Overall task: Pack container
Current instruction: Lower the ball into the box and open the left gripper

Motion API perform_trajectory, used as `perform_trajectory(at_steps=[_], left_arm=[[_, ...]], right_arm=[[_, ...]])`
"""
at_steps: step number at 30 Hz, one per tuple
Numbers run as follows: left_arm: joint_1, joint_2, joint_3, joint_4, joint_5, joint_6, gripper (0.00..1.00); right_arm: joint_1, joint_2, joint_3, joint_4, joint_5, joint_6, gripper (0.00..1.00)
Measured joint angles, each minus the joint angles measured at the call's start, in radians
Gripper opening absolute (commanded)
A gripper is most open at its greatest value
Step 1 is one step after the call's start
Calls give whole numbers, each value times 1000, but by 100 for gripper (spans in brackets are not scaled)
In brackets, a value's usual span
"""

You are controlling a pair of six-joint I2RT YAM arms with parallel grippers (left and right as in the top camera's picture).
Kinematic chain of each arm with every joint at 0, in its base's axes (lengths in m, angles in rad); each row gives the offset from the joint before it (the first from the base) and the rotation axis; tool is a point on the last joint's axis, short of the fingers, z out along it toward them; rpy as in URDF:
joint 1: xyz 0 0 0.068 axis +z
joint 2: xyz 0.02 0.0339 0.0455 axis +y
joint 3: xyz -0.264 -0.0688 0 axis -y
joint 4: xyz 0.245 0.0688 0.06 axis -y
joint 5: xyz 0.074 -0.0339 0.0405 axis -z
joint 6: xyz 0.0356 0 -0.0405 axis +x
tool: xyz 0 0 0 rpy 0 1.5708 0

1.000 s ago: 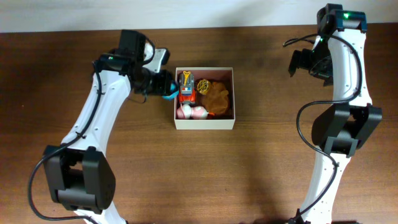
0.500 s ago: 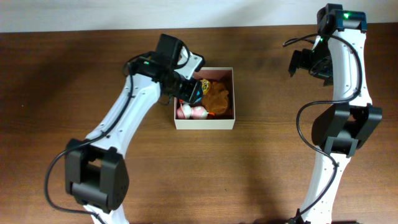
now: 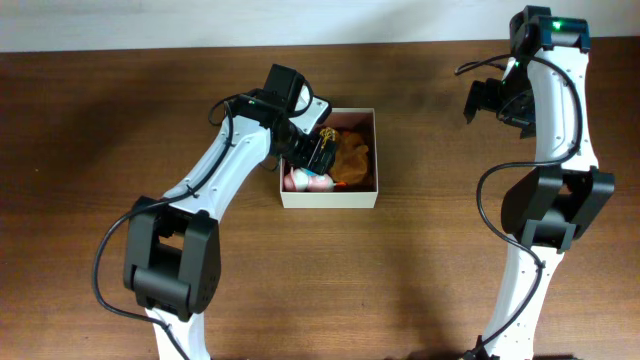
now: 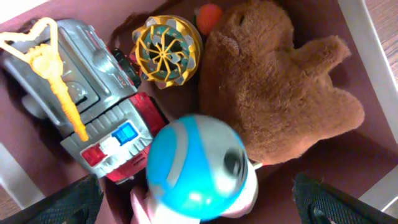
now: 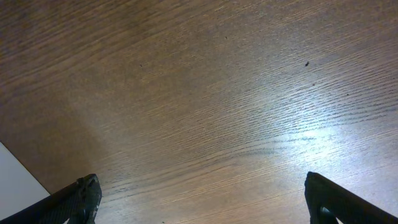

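The container, a square cream-walled box with a pinkish-brown inside, holds a brown plush, a yellow wheel, a silver and red toy vehicle and a pink toy. My left gripper hangs over the box's left half, open. A blue and white ball sits loose between its fingers, touching neither, on top of the pink toy. My right gripper is open above bare table at the far right, with nothing in it.
The brown wooden table surrounds the box on all sides. A white strip runs along its far edge. The right arm's base stands to the right of the box.
My left gripper has swung right, from beside the box's left wall to above its inside. It has opened and released the blue ball. The right arm has not moved.
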Motion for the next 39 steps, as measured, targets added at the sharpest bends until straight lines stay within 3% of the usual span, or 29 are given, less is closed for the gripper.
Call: perform_trajectory(at_steps=[8, 9, 13, 16, 18, 39], left_arm=[[0, 0, 0, 2, 16, -6, 100], [0, 0, 0, 1, 23, -7, 96], [0, 0, 11, 0, 40, -26, 45], [0, 0, 15, 0, 46, -31, 25], [0, 0, 15, 0, 47, -32, 20], [-16, 51, 29, 16, 31, -48, 19]], right_arm=[[0, 0, 0, 0, 0, 0, 99], [0, 0, 0, 0, 0, 0, 99], [0, 0, 0, 0, 0, 0, 99], [0, 0, 0, 0, 0, 0, 99], [0, 0, 0, 0, 0, 0, 99], [0, 0, 0, 0, 0, 0, 99]])
